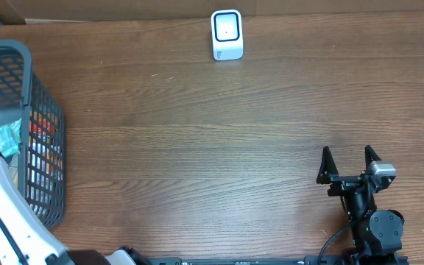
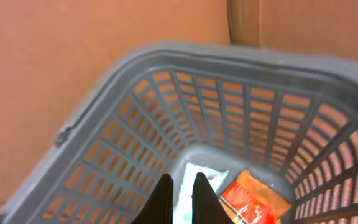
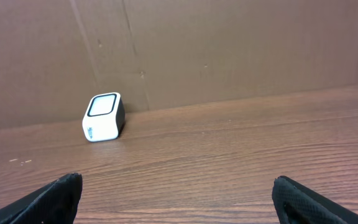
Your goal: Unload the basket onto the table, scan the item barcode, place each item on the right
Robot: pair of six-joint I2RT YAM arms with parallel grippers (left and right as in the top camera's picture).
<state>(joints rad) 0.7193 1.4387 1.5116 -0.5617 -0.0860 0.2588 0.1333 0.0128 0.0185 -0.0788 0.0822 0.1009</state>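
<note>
My left gripper [image 2: 182, 180] hangs over the grey mesh basket [image 2: 166, 53] at the table's left edge, its jaws shut and empty, with a pale teal packet [image 2: 184, 199] in the basket that shows past the fingers. From overhead the same packet [image 1: 7, 138] sits beside the left arm inside the basket [image 1: 46, 184]. An orange-red packet [image 2: 253, 196] lies on the basket floor. The white barcode scanner [image 1: 227, 34] stands at the back centre, also in the right wrist view as the scanner [image 3: 103, 117]. My right gripper [image 1: 347, 154] rests open and empty at the front right.
A brown cardboard wall [image 3: 229, 50] runs along the table's far edge behind the scanner. Bare wooden tabletop [image 1: 197, 147] lies between the basket and the right arm. Red items [image 1: 43, 129] show through the basket's mesh.
</note>
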